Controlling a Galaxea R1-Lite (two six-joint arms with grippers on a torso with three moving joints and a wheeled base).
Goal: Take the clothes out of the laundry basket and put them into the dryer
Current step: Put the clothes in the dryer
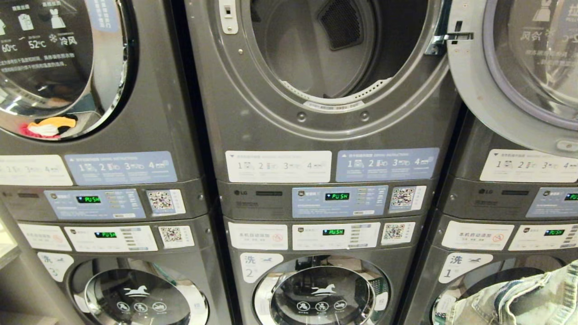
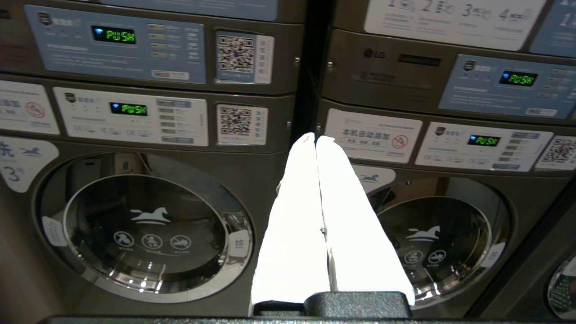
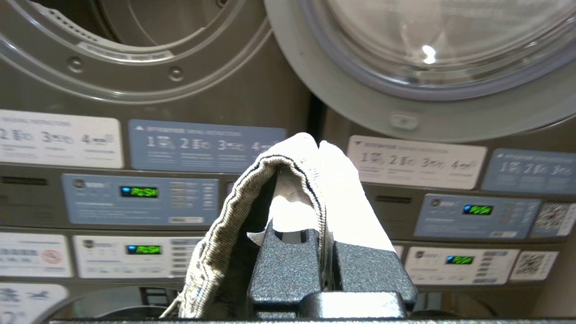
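The right gripper (image 3: 317, 148) is clamped on a pale faded denim garment (image 1: 519, 295), low beside the open grey LG dryer (image 1: 334, 49), whose round mouth gapes above. The left gripper (image 2: 316, 139), fingers together, hangs empty. Displays read "PUSH"; stickers number 1 to 4.

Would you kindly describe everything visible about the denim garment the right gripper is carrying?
The denim garment is pale, washed, with stitched seams. It hangs bunched and creased, below and right of the open dryer. A hemmed edge drapes over the right gripper, whose white fingers are shut on it.
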